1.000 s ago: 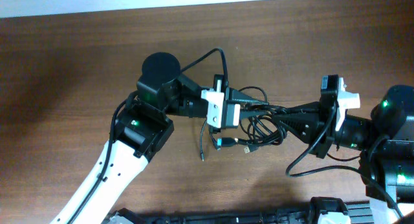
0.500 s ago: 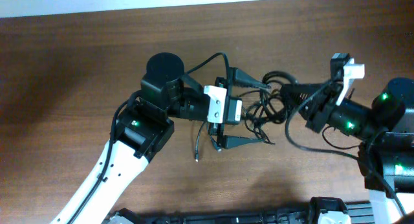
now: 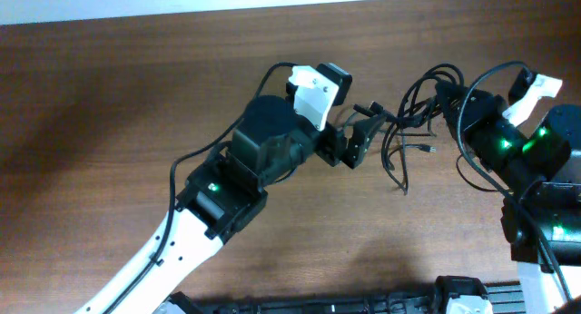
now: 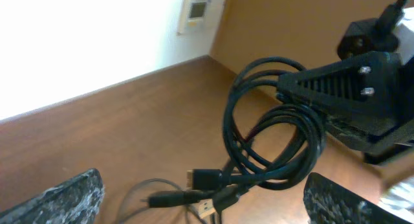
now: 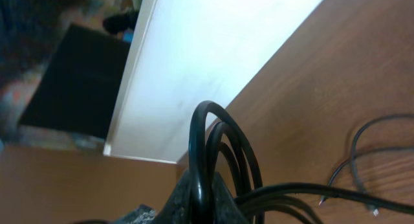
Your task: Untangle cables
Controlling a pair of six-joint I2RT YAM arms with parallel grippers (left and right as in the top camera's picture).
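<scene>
Right gripper point(image 3: 443, 98) clamped tight on cables point(image 3: 402, 132); bundle hangs right of centre, loose ends hanging above table point(image 3: 136, 96). Left gripper point(image 3: 363, 132) spread wide, empty, just left of bundle.

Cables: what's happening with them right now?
The right gripper is shut on the looped bundle of black cables, holding it up over the wooden table. The left gripper is open beside the bundle, gripping nothing. The plug ends hang below the loops, so the tangle is not yet undone.
</scene>
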